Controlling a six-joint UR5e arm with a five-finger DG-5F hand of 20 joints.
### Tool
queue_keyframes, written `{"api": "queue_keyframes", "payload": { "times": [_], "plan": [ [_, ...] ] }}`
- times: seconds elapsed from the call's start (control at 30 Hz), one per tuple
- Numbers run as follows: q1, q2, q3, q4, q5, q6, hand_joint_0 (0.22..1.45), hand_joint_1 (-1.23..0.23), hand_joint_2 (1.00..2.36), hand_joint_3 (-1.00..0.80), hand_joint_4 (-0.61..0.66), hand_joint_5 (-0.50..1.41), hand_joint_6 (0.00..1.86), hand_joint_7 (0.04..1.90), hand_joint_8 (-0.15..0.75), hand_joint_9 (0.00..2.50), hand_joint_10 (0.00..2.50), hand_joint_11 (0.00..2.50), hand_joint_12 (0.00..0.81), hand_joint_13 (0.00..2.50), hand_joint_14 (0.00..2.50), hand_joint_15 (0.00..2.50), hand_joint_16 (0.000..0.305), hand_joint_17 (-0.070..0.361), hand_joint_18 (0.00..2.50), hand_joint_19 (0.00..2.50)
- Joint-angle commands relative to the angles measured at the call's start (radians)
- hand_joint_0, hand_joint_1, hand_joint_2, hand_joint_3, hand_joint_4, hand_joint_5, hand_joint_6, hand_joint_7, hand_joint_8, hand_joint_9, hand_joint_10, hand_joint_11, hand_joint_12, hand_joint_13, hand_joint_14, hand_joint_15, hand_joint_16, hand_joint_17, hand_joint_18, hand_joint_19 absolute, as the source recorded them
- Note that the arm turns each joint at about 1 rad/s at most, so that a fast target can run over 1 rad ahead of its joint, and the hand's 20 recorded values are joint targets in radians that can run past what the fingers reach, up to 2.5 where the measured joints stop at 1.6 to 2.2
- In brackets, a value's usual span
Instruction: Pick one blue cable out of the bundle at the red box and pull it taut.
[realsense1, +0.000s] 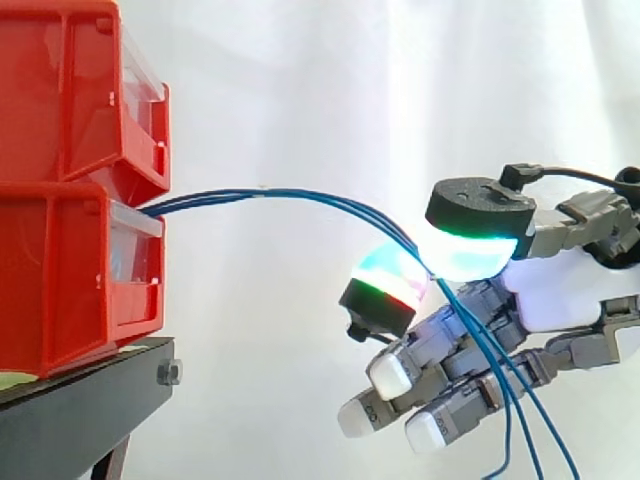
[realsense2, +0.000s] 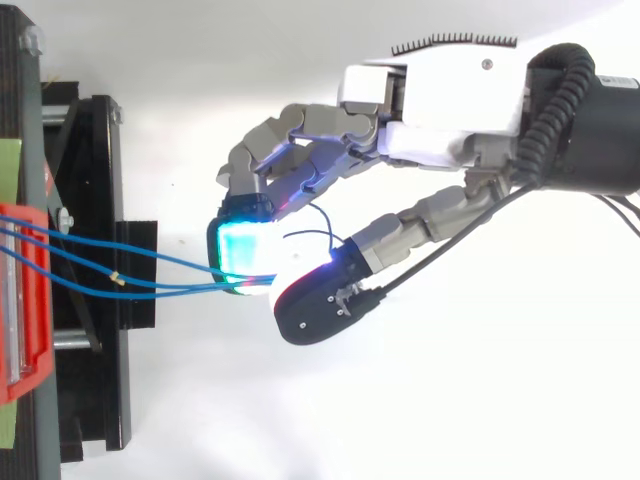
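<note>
Pinches with the hand (realsense1: 560, 290), thumb and a finger curled pad to pad, thin blue cables (realsense1: 300, 195) arching from the red box (realsense1: 50, 280) well beyond its fingertips (realsense1: 470, 255) and drooping under its palm; likely light, limp, slick, best gripped singly near the pads.

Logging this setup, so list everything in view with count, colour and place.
bins: two, red, stacked at the left on the stand
stand: one, black, under the bins
cables: several, blue, arcing from the bins to the hand, ends hanging below it
curtain: one, white, behind everything
hand: one, grey and white with glowing pads, at the right, pinching the cables
</note>
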Motion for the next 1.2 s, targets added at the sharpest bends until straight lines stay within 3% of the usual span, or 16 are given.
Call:
{"api": "queue_keyframes", "payload": {
  "times": [0.0, 0.3, 0.43, 0.53, 0.8, 1.0, 1.17],
  "plan": [
    [0.0, 0.0, 0.001, 0.0, 0.0, 0.0, 0.56, -0.63, 1.01, -0.18, -0.12, -0.13, 0.83, 1.07, 0.268, 0.73, 0.01, 0.39, 0.365, 0.26, 0.0, 0.07, 0.055, 0.123, 0.41, 0.27],
    [0.0, 0.0, -0.001, 0.0, 0.0, 0.0, 0.57, -0.63, 1.01, -0.15, -0.06, -0.1, 0.77, 0.93, 0.266, 0.75, 0.01, 0.36, 0.374, 0.26, 0.0, 0.06, 0.057, 0.127, 0.41, 0.26],
    [0.0, 0.0, -0.001, 0.0, 0.0, 0.001, 0.58, -0.61, 1.01, -0.15, 0.0, -0.08, 0.7, 1.01, 0.265, 0.75, 0.01, 0.35, 0.374, 0.26, 0.0, 0.05, 0.057, 0.128, 0.41, 0.26],
    [0.0, 0.0, -0.001, 0.003, 0.0, 0.0, 0.59, -0.59, 1.01, -0.14, 0.01, -0.05, 0.58, 1.24, 0.263, 0.75, 0.01, 0.34, 0.372, 0.26, 0.0, 0.06, 0.056, 0.126, 0.41, 0.26],
    [0.002, 0.0, -0.001, 0.001, 0.0, 0.001, 0.59, -0.57, 1.01, -0.15, 0.03, -0.05, 0.53, 1.33, 0.26, 0.76, 0.01, 0.35, 0.365, 0.26, 0.0, 0.06, 0.055, 0.124, 0.39, 0.27],
    [0.002, 0.0, 0.001, 0.0, 0.0, 0.001, 0.52, -0.47, 1.01, -0.34, 0.03, -0.06, 0.53, 1.35, 0.254, 0.73, 0.01, 0.38, 0.339, 0.22, 0.0, 0.08, 0.049, 0.11, 0.31, 0.32],
    [0.002, 0.0, -0.001, 0.0, 0.0, 0.001, 0.47, -0.42, 1.0, -0.5, 0.08, -0.06, 0.55, 1.29, 0.285, 0.73, 0.01, 0.38, 0.362, 0.23, 0.0, 0.08, 0.054, 0.121, 0.33, 0.31]
  ]
}}
